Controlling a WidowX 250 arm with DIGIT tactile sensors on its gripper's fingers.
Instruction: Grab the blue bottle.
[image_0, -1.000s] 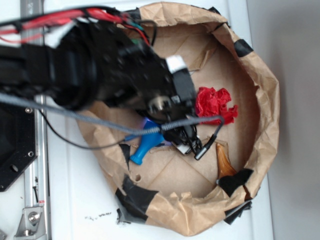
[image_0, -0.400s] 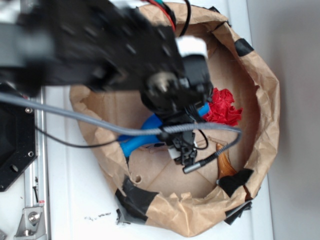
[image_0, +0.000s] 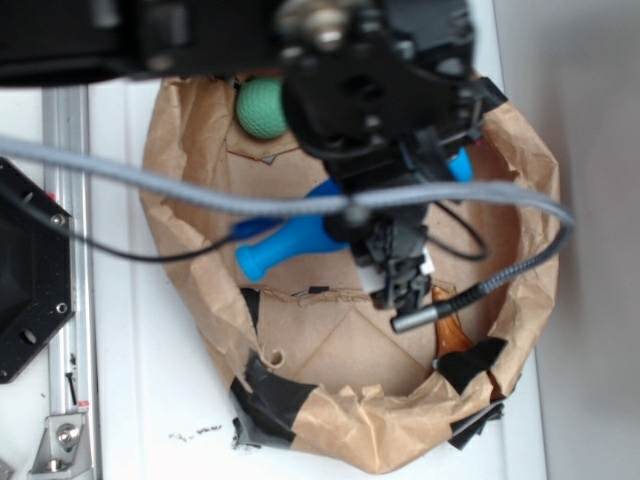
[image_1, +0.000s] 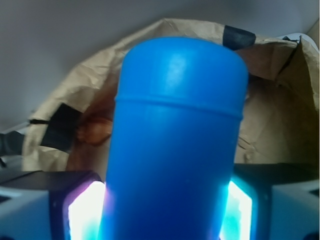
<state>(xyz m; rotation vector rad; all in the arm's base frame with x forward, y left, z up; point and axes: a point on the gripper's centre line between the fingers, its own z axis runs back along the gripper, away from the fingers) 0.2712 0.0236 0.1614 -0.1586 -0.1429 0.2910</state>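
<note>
Blue bottle (image_1: 177, 145): held between the lit pads, filling the centre of the wrist view; in the exterior view its neck juts toward centre left.
Gripper (image_1: 167, 212): closed on the bottle body, one pad on each side, so the grip is judged firm.
Paper bag ring (image_0: 530, 250): a taped brown wall around the work area, apparently placed to keep items in.
Green ball (image_0: 262, 107): at upper centre, inside the ring.
Desk (image_0: 130, 380): white surface seen at lower left.
Progress: the grab is judged essentially made.

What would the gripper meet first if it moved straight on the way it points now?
Nothing new: the blue bottle already fills the gripper. Past the bottle, the crumpled brown paper wall probably comes next; depth is unclear.
</note>
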